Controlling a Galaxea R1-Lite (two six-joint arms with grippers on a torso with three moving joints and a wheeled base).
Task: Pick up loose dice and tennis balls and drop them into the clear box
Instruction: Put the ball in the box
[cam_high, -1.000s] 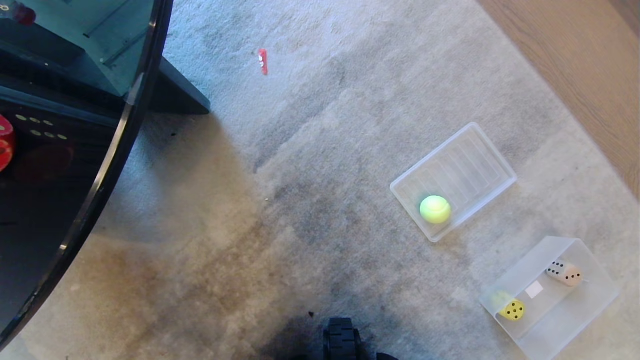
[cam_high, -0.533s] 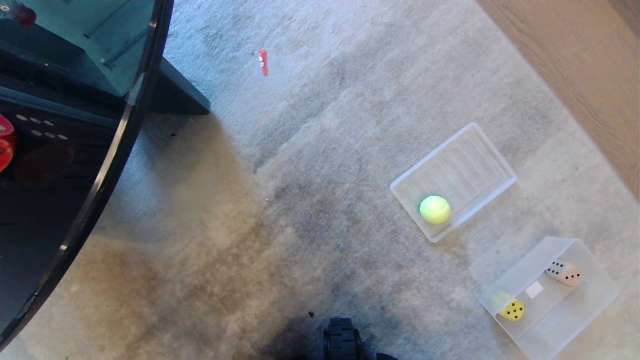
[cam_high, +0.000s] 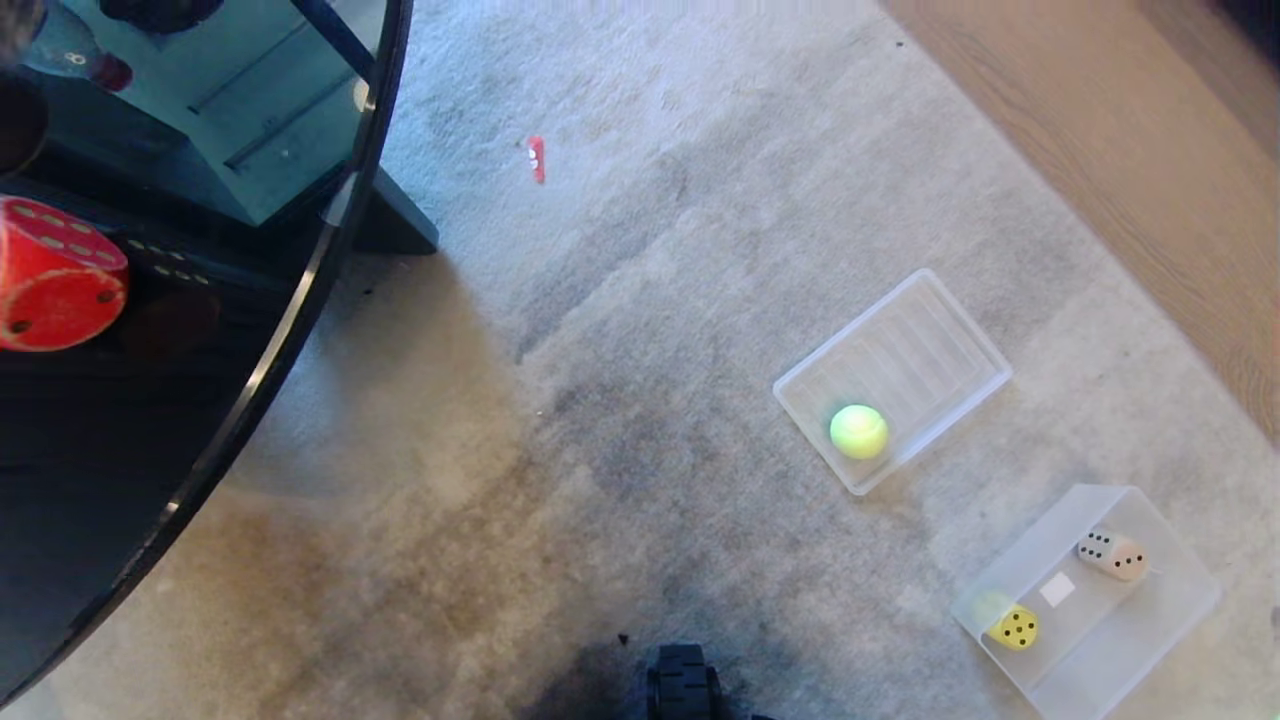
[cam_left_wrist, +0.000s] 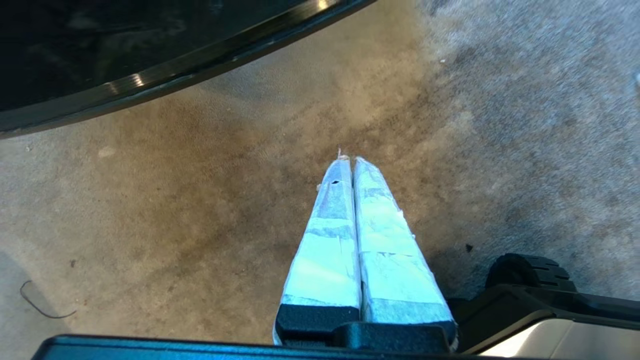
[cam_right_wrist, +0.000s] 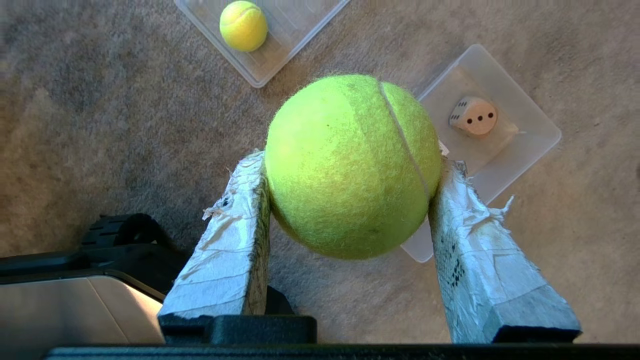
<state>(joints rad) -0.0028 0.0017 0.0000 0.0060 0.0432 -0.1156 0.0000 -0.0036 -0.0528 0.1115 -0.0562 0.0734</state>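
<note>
- My right gripper (cam_right_wrist: 350, 180) pinches a tennis ball (cam_right_wrist: 350, 165), one taped finger on each side at the widest girth. The ball hangs over carpet, short of the box (cam_right_wrist: 505, 165).
- Handling, held ball: I judge it light, springy and fuzzy. The felt grips well against the tape; a light squeeze across the middle should suffice. It is likely to bounce or roll on release, so a low drop into the box is advisable.
- My left gripper (cam_left_wrist: 348, 161) is parked over the carpet near the base, its fingers pressed together and holding nothing.
- The box (cam_high: 1160, 640) stands on the carpet at the near right of the head view. Inside are a yellow die (cam_high: 1016, 627) at one end and a tan die (cam_high: 1112, 554) at the other. A pale greenish patch beside the yellow die cannot be identified.
- The second ball (cam_high: 858, 431) lies in a corner of the shallow ridged tray (cam_high: 950, 340), just beyond the box. The tray rim is low, so a grasp from above across the middle looks feasible.
- The red die (cam_high: 55, 290) rests farthest off, on the dark glass table (cam_high: 270, 350) at the left. I judge it rigid, smooth and harder to hold than a ball; the flat opposite faces are the place to grip, not the rounded corners.
- No green die is in view.
</note>
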